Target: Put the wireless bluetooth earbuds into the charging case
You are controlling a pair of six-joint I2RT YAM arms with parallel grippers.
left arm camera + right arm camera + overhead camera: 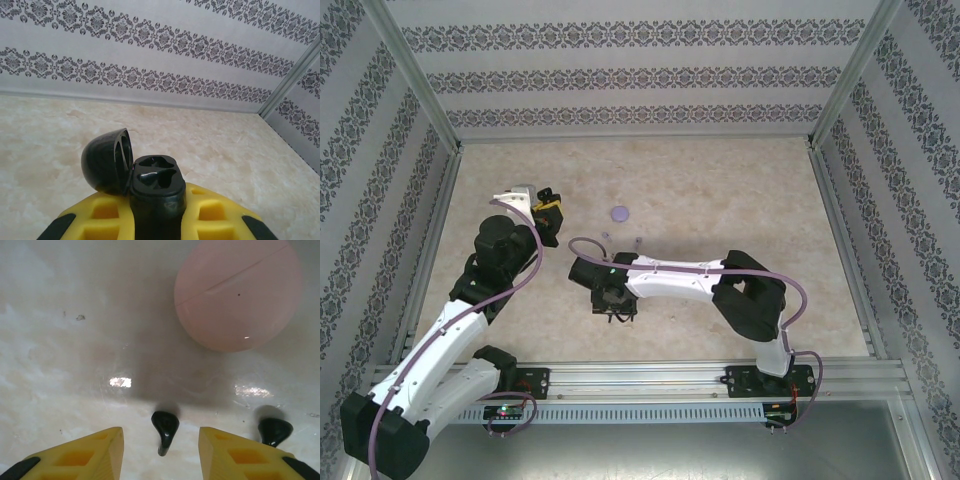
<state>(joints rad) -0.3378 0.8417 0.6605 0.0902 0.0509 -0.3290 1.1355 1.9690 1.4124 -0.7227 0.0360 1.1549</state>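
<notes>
Item: black earbud (164,430), glossy, short-stemmed, lying on the marbled table (75,365) between my right gripper's (160,437) parted fingers, untouched. Second black earbud (274,431) lies just right. My left gripper (157,202) clamps the open-lidded black case (155,182).

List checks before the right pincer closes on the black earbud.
1. Black earbud sits between the right pincer fingers: ok.
2. Right pincer open, gap on both sides of the bud: ok.
3. Second black earbud lies outside the closing path, beyond one finger: ok.
4. Pink case is closed and apart from the fingers: ok.
5. Black charging case is clamped in the left pincer, lid open, sockets look empty: ok.
6. Which socket this bud fits: cannot tell.
</notes>
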